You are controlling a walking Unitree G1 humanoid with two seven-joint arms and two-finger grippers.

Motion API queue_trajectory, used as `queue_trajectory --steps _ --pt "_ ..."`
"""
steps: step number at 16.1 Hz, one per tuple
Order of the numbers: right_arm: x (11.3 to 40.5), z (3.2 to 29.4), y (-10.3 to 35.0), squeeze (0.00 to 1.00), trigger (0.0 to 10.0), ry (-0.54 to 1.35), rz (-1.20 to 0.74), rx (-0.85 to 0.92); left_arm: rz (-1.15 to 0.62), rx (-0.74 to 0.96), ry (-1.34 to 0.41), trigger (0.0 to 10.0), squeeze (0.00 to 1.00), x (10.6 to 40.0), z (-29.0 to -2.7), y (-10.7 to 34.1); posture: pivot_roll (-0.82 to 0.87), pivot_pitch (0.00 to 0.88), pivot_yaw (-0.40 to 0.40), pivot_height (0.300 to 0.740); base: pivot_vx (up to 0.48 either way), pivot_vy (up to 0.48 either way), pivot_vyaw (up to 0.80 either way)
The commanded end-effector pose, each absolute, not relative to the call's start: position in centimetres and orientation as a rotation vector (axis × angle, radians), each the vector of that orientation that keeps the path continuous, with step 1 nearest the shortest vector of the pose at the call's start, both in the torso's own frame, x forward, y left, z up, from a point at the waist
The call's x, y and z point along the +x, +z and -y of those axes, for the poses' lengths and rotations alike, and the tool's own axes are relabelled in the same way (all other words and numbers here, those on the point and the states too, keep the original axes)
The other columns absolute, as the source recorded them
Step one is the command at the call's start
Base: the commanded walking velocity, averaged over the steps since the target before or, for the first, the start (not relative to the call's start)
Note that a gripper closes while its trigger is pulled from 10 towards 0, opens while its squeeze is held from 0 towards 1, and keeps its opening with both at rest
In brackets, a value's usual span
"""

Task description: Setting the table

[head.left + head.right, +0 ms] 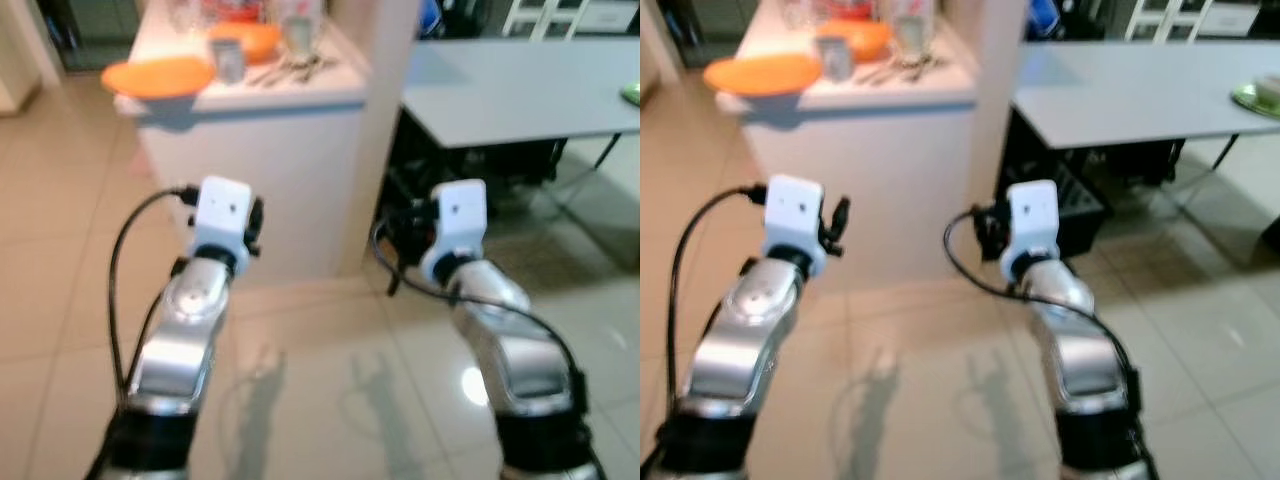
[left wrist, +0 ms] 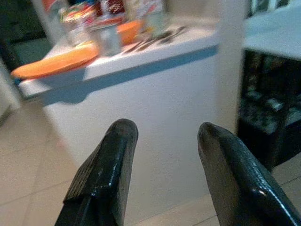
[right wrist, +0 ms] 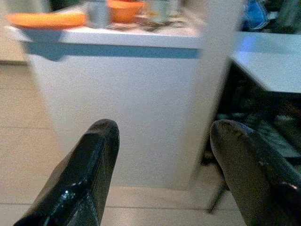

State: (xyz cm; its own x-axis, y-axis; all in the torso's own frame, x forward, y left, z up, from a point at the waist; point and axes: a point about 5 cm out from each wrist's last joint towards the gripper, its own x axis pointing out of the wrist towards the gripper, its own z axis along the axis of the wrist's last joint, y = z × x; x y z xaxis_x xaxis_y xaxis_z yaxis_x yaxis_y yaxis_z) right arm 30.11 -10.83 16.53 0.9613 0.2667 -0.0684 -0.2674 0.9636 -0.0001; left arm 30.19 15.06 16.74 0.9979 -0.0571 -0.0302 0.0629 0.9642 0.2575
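Arms are reaching forward over the tiled floor (image 1: 60,260), both short of the white surface (image 1: 270,190) ahead. Left claw (image 2: 162,141) is sitting wide, nothing between its fingers (image 2: 110,165), facing the surface's front wall. Right claw (image 3: 164,141) is also sitting wide and empty, facing the same wall near its right corner. Tableware is lying on top of the surface at the near end: orange plate (image 1: 158,75) overhanging the left edge, metal cup (image 1: 229,60) just right of it, orange bowl (image 1: 248,40) behind the cup, cutlery (image 1: 290,70) to the right. Grey table (image 1: 520,90) is standing far right, well apart from both claws. Frames are blurring slightly.
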Motion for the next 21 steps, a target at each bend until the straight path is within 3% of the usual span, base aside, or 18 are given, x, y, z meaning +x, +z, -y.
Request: queue_trajectory --steps 1,5,10,18,21 --pt "30.1 10.9 17.1 0.0 10.0 0.264 -0.04 -0.009 -0.007 0.269 -0.073 10.0 0.0 30.4 -15.0 17.3 0.01 0.0 -0.007 0.74 0.0 0.382 0.0" --pt "30.3 9.9 16.5 0.0 10.0 0.293 -0.055 0.006 0.003 0.286 -0.054 10.0 0.0 29.9 -15.4 17.5 0.05 0.0 -0.034 0.74 0.0 0.381 0.0" --pt "30.6 10.0 16.9 0.0 10.0 0.298 -0.037 -0.012 0.065 0.313 -0.041 10.0 0.0 29.9 -15.0 18.2 0.04 0.0 -0.033 0.74 0.0 -0.288 0.0" --pt "31.5 9.9 17.9 0.0 10.0 0.293 0.012 -0.019 0.14 0.287 -0.03 10.0 0.0 30.1 -15.0 19.0 0.04 0.0 -0.041 0.74 0.032 0.0 0.0" --pt "31.5 10.1 18.0 0.0 10.0 0.285 0.012 -0.017 0.15 0.278 -0.04 10.0 0.0 30.1 -14.9 19.1 0.04 0.0 -0.042 0.74 0.298 0.0 -0.58"
